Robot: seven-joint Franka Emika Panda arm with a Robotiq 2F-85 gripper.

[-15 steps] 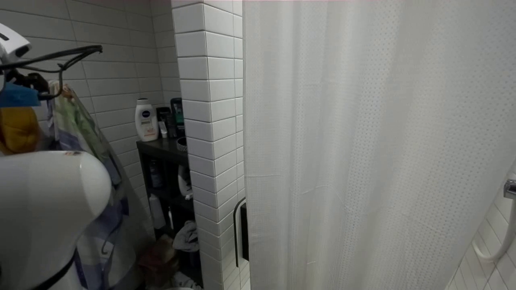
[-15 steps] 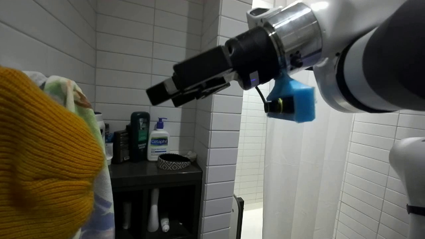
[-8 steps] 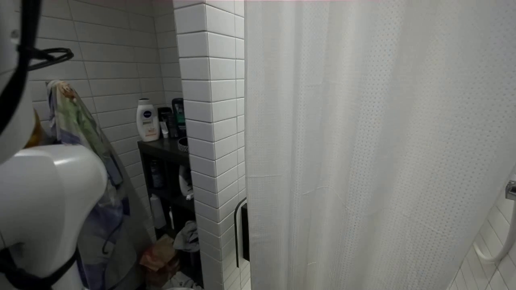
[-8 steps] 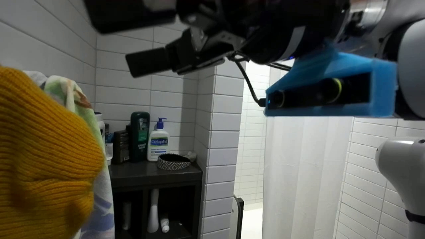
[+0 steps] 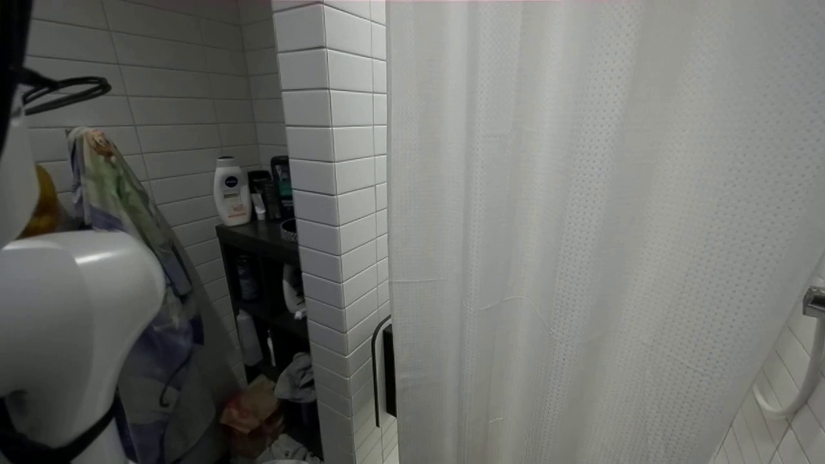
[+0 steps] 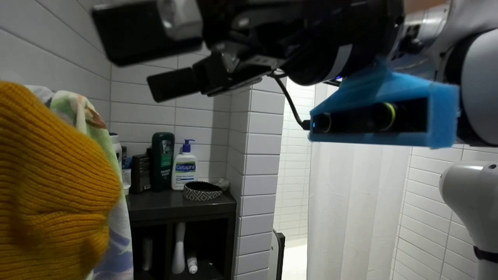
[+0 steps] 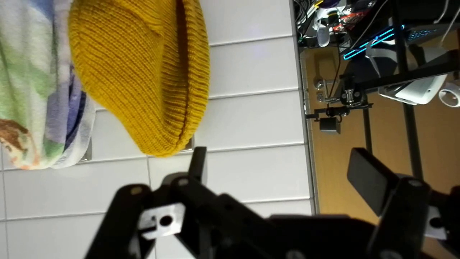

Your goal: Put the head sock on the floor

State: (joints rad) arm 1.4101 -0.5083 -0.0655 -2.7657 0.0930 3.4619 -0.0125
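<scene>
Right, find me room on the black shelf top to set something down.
In an exterior view, the shelf top looks bare in front of the green bottle, seen between the towel and the patterned band. The back is crowded: dark container, green bottle and Cetaphil bottle stand close together.

a dark shelf top (image 6: 163, 200) is showing in both exterior views. at its left, a white bottle (image 5: 232, 195) is standing, with a small pale tube (image 5: 259, 207) just to the right; farther right, a black container (image 6: 141, 173), a taller dark green bottle (image 6: 162, 161) and a white pump bottle (image 6: 184, 170) are standing in a row. a patterned band (image 6: 200, 195) is lying nearer, toward the right, and a crumpled whitish thing (image 6: 223, 184) is resting beyond it, at the far right.
</scene>
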